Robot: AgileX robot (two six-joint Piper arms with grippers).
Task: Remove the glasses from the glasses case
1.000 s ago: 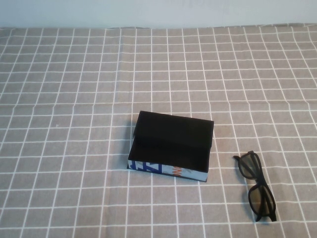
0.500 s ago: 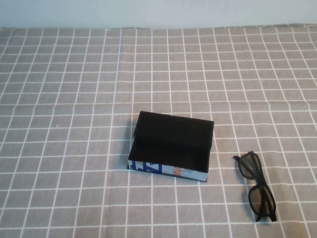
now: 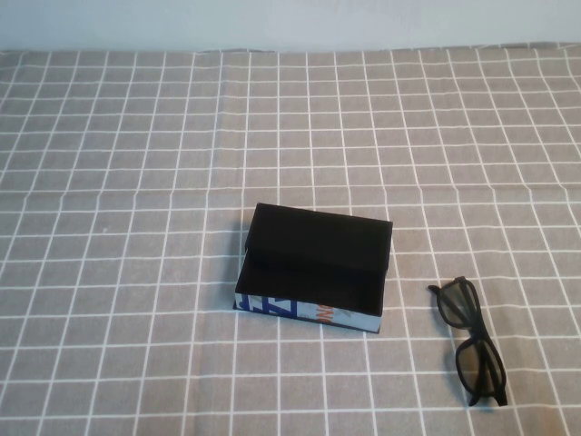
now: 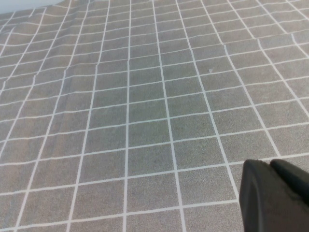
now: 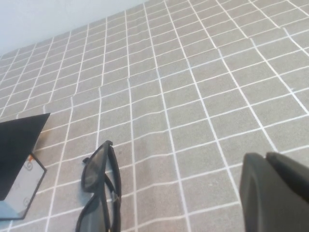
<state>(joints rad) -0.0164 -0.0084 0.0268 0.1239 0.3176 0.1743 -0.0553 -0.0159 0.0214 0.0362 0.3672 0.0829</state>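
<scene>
At the lower right of the high view lie the black thick-framed plastic glasses with dark lenses (image 3: 470, 341), flat on the cloth with their arms folded behind the lenses, the frame running obliquely from upper left to lower right. They sit outside the case, well apart from it on its right side. The right wrist view shows the same glasses (image 5: 100, 188) at its lower left, one lens edge raised slightly and the near lens cut by the frame edge.

Near the centre of the high view, slightly below the middle, stands the small rectangular black glasses case with a flap lid (image 3: 315, 268). Its lid is folded back toward the upper edge of the picture, the dark interior faces up, and the white front side with blue and orange print faces the lower edge. A corner of the case (image 5: 19, 162) appears at the left edge of the right wrist view, just beside the glasses but not touching them.

Both objects rest on a grey tablecloth with a white grid pattern (image 3: 136, 182), which covers the whole table surface up to a pale wall (image 3: 290, 23) along the top.

Neither arm appears in the high view. The left gripper (image 4: 275, 195) shows only as a dark mass at the lower right of its wrist view, over bare cloth; whether its jaws are apart cannot be told. The right gripper (image 5: 273, 191) likewise shows as a dark mass at the lower right of its view, to the right of the glasses, jaw state indeterminable.
</scene>
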